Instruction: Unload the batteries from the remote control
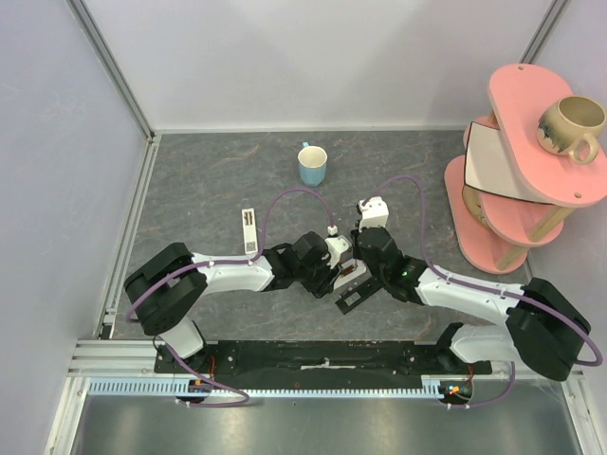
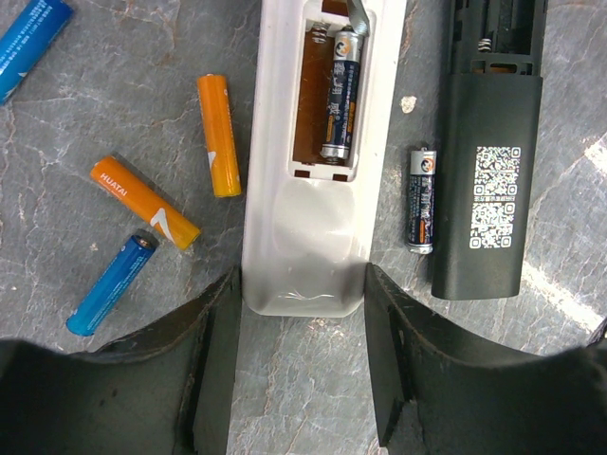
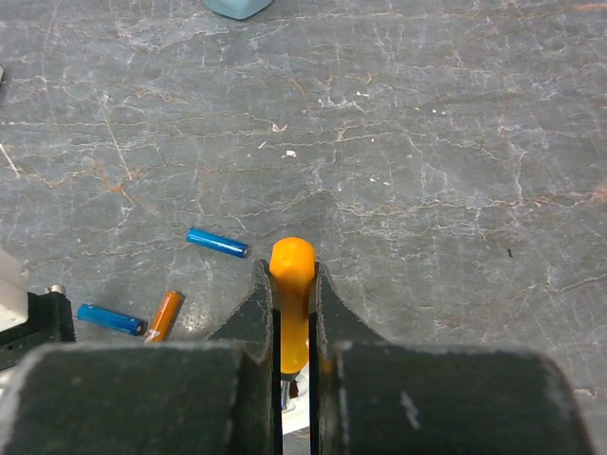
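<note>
In the left wrist view my left gripper (image 2: pixel 302 277) clamps the near end of a white remote (image 2: pixel 305 227) lying face down, its battery bay open. One dark battery (image 2: pixel 341 95) sits in the bay, and a metal tool tip (image 2: pixel 358 14) touches its far end. My right gripper (image 3: pixel 292 272) is shut on that tool's orange handle (image 3: pixel 291 284). Loose cells lie left of the remote: two orange batteries (image 2: pixel 219 135) (image 2: pixel 144 202) and two blue batteries (image 2: pixel 111 282) (image 2: pixel 28 43). A dark loose battery (image 2: pixel 421 199) lies to the right. From above, both grippers (image 1: pixel 334 270) (image 1: pixel 362 254) meet mid-table.
A black remote (image 2: pixel 488 142) with an open bay lies right of the white one. A second white remote (image 1: pixel 248 232) lies to the left, a blue cup (image 1: pixel 312 164) stands farther back, and a pink shelf (image 1: pixel 522 190) carrying a mug (image 1: pixel 572 128) stands at the right.
</note>
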